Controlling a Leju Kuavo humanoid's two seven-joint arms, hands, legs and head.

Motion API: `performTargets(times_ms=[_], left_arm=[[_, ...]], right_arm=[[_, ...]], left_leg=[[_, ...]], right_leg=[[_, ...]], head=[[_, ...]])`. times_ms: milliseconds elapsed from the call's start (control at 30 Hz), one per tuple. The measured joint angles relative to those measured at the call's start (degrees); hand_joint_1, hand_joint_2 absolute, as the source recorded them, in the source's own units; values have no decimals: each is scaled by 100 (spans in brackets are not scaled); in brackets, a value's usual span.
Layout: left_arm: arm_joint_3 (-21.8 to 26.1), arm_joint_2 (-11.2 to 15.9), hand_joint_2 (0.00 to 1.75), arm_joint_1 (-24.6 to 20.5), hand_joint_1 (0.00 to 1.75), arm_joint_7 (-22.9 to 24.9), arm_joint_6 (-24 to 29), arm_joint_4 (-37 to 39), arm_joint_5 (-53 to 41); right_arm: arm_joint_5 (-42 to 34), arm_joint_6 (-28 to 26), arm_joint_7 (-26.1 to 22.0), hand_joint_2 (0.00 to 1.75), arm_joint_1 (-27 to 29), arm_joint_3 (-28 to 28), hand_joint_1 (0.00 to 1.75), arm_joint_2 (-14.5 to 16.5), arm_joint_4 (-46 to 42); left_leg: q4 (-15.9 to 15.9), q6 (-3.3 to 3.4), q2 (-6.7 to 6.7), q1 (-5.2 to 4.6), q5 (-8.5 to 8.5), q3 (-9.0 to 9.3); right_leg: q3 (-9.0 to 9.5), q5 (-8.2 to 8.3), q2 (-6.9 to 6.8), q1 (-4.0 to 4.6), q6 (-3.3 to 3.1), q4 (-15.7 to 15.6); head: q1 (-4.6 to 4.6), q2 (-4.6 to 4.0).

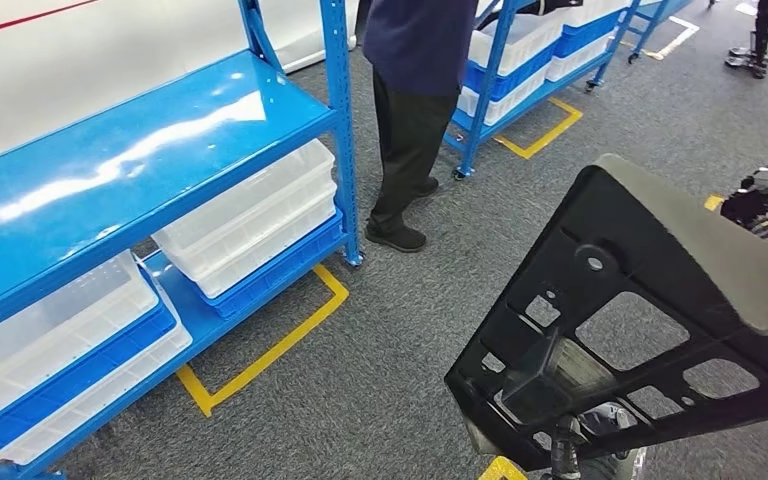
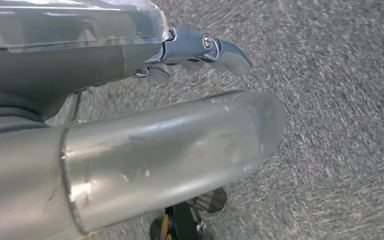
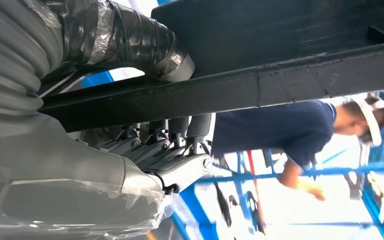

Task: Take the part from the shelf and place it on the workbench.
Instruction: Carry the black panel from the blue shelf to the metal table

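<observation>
Black part (image 1: 660, 300) tilted, long axis slanting up rightward, clamped by right hand (image 3: 145, 150) along its edge; left hand (image 2: 130, 100) empty, fingers apart.

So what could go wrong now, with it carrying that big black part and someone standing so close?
The part is wide and blocks much of the head view, so the robot may not see the floor just ahead. The person stands by the shelf; a turn could swing the part toward them. In the right wrist view the right hand grips only one edge, so the part could tilt or slip.
</observation>
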Motion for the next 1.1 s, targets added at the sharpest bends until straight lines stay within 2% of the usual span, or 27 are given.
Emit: performTargets(times_ms=[33,67,100,133,200,233,267,333,367,433,467,500,533,567,600,633,667,700,733,767,833,867,933,1000,1033,1067,1100], left_arm=[[2,0,0,7,0,-5,-5,0,4],[5,-1,0,9,0,-10,-13,0,13],[10,-1,0,5,0,-12,-23,0,23],[15,-2,0,-1,0,-13,-34,0,31],[25,-4,0,-7,0,-7,-47,0,40],[30,-5,0,-9,0,-1,-49,0,42],[35,-6,0,-11,0,8,-49,0,43],[43,-9,0,-29,0,29,-49,0,48],[45,-11,0,-40,0,39,-49,0,49],[56,-16,0,-52,0,48,-51,1,50],[68,-16,0,-46,0,52,-52,1,51],[84,-16,0,-35,0,57,-52,1,53],[102,-14,0,-20,0,65,-51,0,54],[116,-13,0,-7,0,72,-51,0,52],[125,-13,0,-1,0,77,-51,0,48],[129,-13,0,1,0,79,-51,0,44],[131,-13,0,0,0,80,-51,0,40],[132,-13,0,-1,0,79,-51,0,38],[133,-13,0,-1,0,79,-51,0,37],[135,-13,0,-2,0,79,-51,0,37],[137,-15,0,-13,0,79,-51,0,31],[137,-19,0,-23,0,79,-51,0,20],[137,-27,0,-36,0,78,-51,0,-13],[137,-29,0,-21,0,79,-49,0,-47],[137,-28,0,-10,0,80,-48,0,-60],[137,-27,0,-4,0,82,-45,0,-70],[137,-26,0,-4,0,83,-44,0,-76]], right_arm=[[0,0,0,175,-1,1,175,-1,4],[0,-1,0,175,0,1,175,-2,12],[2,-2,0,175,0,1,175,-4,22],[5,-6,0,175,0,4,175,-5,33],[16,-17,1,175,-11,21,175,-7,47],[21,-24,1,175,-17,37,175,-8,50],[23,-31,1,175,-23,51,175,-10,55],[28,-55,0,175,-21,73,175,-13,69],[32,-67,-1,175,-17,78,175,-14,77],[37,-79,-1,175,-24,98,175,-15,89],[37,-83,-1,175,-32,109,175,-15,98],[37,-87,0,175,-40,120,175,-16,110],[36,-95,1,175,-42,128,175,-19,123],[31,-105,1,175,-39,132,175,-22,135],[18,-115,1,175,-35,134,175,-26,145],[3,-124,1,175,-32,135,175,-31,151],[-12,-130,0,175,-28,136,175,-35,154],[-25,-132,0,175,-26,137,175,-38,155],[-31,-133,0,175,-24,138,175,-39,155],[-34,-133,0,175,-19,139,175,-40,155],[-44,-128,0,175,7,139,175,-43,150],[-54,-115,0,175,32,136,175,-45,142],[-108,-25,0,175,93,114,175,-48,96],[-179,146,0,175,157,47,175,-48,38],[-215,230,0,175,194,-5,175,-48,12],[-250,288,0,175,242,-61,175,-48,-14],[-279,324,0,175,289,-113,175,-48,-38]], left_leg=[[1,0,84,-5,-5,-1],[2,-3,164,-7,-12,1],[3,-10,237,-8,-22,9],[2,-21,303,-8,-34,26],[6,-64,417,-26,-71,63],[9,-93,470,-39,-90,78],[7,-122,522,-53,-106,92],[-6,-181,632,-58,-134,126],[26,-208,593,-48,-176,133],[400,-247,310,-21,-434,-10],[755,-255,124,-11,-625,-164],[1158,-261,12,-9,-808,-357],[1485,-267,-37,-8,-910,-523],[1632,-268,-57,-8,-893,-614],[1551,-266,-69,-7,-758,-604],[1258,-260,-103,-3,-535,-495],[861,-249,-199,5,-314,-338],[497,-236,-326,13,-168,-191],[260,-219,-435,16,-97,-96],[151,-196,-503,10,-94,-56],[127,-130,-435,-7,-95,-38],[104,-87,-366,-4,-75,-25],[50,-1,-220,9,-32,-11],[35,40,-58,-16,-28,-13],[37,48,30,-28,-35,-15],[38,50,118,-37,-45,-14],[39,49,201,-41,-56,-8]], right_leg=[[-123,-85,-29,-14,18,266],[-156,-66,-47,-25,29,349],[-74,55,-72,-33,32,212],[121,243,-140,-33,22,-134],[543,508,-396,12,-40,-912],[662,557,-482,41,-80,-1146],[694,548,-508,69,-114,-1231],[681,570,-364,72,-177,-1258],[691,588,-297,59,-210,-1290],[718,628,-175,21,-284,-1351],[720,633,-117,24,-306,-1356],[716,634,-48,26,-322,-1351],[712,630,33,31,-330,-1342],[713,627,120,34,-332,-1329],[715,623,210,34,-329,-1314],[719,616,296,31,-321,-1295],[719,606,374,25,-305,-1271],[707,593,447,29,-281,-1233],[687,587,514,29,-251,-1203],[661,588,577,26,-216,-1184],[620,617,703,17,-140,-1190],[606,614,702,12,-113,-1177],[470,432,435,23,-68,-899],[148,62,80,20,-24,-221],[-15,-75,8,9,-3,119],[-100,-108,-28,-2,9,304],[-84,-39,-52,-10,13,290]], head=[[0,1],[0,0],[0,0],[1,-1],[0,-1],[-1,-1],[-3,-1],[-4,0],[-4,0],[-10,-1],[-11,-1],[-13,-1],[-13,-1],[-14,-1],[-14,-1],[-14,-1],[-14,-1],[-13,0],[-13,0],[-13,0],[-11,-1],[-10,-1],[0,-1],[9,-1],[8,0],[8,1],[8,0]])
